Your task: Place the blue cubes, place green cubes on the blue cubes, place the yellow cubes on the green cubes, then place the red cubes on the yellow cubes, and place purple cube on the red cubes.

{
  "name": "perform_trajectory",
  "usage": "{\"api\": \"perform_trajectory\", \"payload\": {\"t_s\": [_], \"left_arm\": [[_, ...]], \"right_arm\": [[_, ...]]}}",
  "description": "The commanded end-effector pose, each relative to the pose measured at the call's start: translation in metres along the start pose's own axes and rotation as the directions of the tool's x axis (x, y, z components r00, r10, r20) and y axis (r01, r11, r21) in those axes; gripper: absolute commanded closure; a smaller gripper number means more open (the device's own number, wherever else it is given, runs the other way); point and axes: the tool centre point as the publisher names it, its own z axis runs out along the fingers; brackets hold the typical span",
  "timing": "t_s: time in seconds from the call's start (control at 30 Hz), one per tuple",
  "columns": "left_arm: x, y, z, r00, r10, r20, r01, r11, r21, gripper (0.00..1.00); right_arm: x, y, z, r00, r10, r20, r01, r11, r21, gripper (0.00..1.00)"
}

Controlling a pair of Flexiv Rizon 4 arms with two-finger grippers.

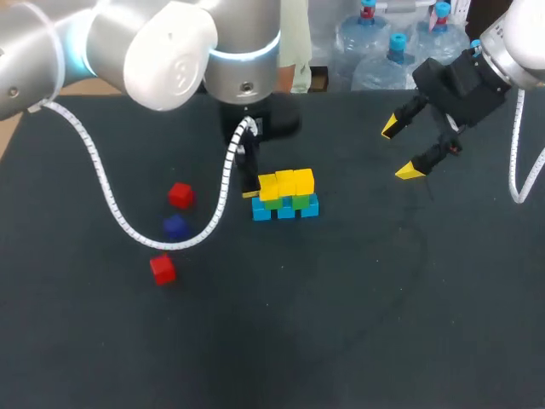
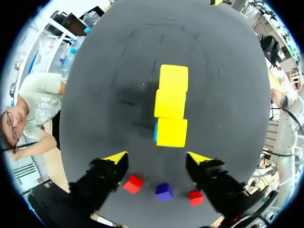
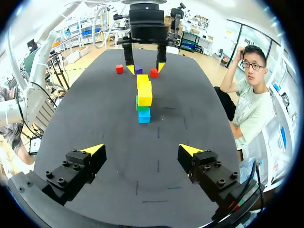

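Yellow cubes (image 1: pixel 286 181) top the stack (image 1: pixel 285 198); reds next. Left gripper (image 2: pixel 156 157) open, empty, over stack's left end; right gripper (image 1: pixel 400 151) open, empty, well right. Red cubes (image 1: pixel 180 195), purple cube (image 1: pixel 174 226) left of stack. Left should fetch a red.

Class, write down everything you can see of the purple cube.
The purple cube is small, plain and matte, one dark colour all over. It sits flat on the dark table, loose, between two red cubes, touching neither. It lies off to the side of the stack, not yet on it. Nothing but the table touches it.
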Motion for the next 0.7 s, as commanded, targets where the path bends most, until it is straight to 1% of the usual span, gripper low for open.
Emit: {"api": "perform_trajectory", "payload": {"t_s": [0.03, 0.23, 0.47, 0.53, 0.6, 0.67, 0.7], "left_arm": [[0.011, 0.000, -0.009, 1.000, -0.009, -0.003, 0.009, 1.000, -0.015, 0.00], [0.023, 0.004, -0.014, 1.000, -0.028, 0.001, 0.028, 0.999, -0.029, 0.00], [0.031, 0.009, -0.013, 0.999, -0.043, 0.000, 0.043, 0.999, -0.026, 0.00], [0.033, 0.013, -0.014, 0.999, -0.032, 0.008, 0.032, 0.999, -0.036, 0.00], [0.035, 0.018, -0.014, 0.999, -0.032, 0.014, 0.032, 0.999, -0.022, 0.00], [0.037, 0.023, -0.014, 1.000, -0.025, -0.012, 0.024, 1.000, -0.012, 0.00], [0.038, 0.026, -0.013, 1.000, -0.014, -0.014, 0.013, 1.000, -0.020, 0.00]], "right_arm": [[0.000, 0.000, 0.000, 1.000, -0.001, 0.001, 0.001, 1.000, 0.000, 0.00], [0.000, 0.000, 0.000, 1.000, -0.001, 0.001, 0.001, 1.000, 0.000, 0.00], [0.000, 0.000, 0.000, 1.000, -0.001, 0.001, 0.001, 1.000, 0.000, 0.00], [0.000, 0.000, 0.000, 1.000, -0.001, 0.001, 0.001, 1.000, 0.000, 0.00], [0.000, 0.000, 0.000, 1.000, -0.001, 0.001, 0.001, 1.000, 0.000, 0.00], [0.000, 0.000, 0.000, 1.000, -0.001, 0.001, 0.001, 1.000, 0.000, 0.00], [0.000, 0.000, 0.000, 1.000, -0.001, 0.001, 0.001, 1.000, 0.000, 0.00]]}}
